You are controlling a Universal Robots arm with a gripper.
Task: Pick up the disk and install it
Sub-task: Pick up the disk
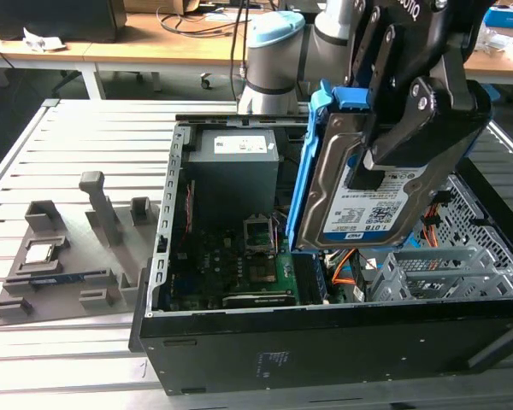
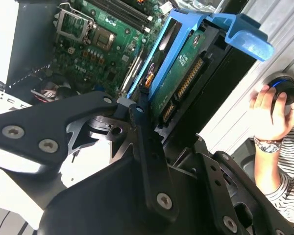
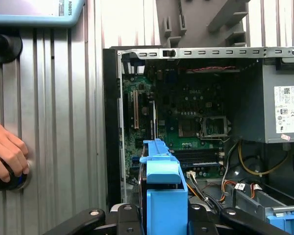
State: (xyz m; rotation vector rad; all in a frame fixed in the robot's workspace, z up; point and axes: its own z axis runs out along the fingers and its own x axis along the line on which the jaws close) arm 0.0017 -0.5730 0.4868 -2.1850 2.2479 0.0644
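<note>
The disk (image 1: 359, 205), a silver hard drive with a white-and-blue label and a blue plastic frame, hangs tilted and on edge above the open computer case (image 1: 325, 342). My gripper (image 1: 372, 166) is shut on it from above, its black fingers (image 1: 410, 111) pressing the drive's flat faces. In both wrist views the disk (image 2: 179, 73) (image 3: 161, 181) juts out from my gripper (image 2: 142, 115) (image 3: 161, 218) over the green motherboard (image 3: 196, 112). The grey drive cage (image 1: 445, 273) sits just below the disk, at the case's end on the exterior view's right.
A grey power supply (image 1: 231, 171) fills the case's far corner. Orange cables (image 1: 346, 265) run beside the cage. A grey fixture plate (image 1: 60, 256) holding a small square chip (image 1: 43, 250) lies on the slatted table on the exterior view's left. A person's hand (image 2: 269, 112) rests on a round knob.
</note>
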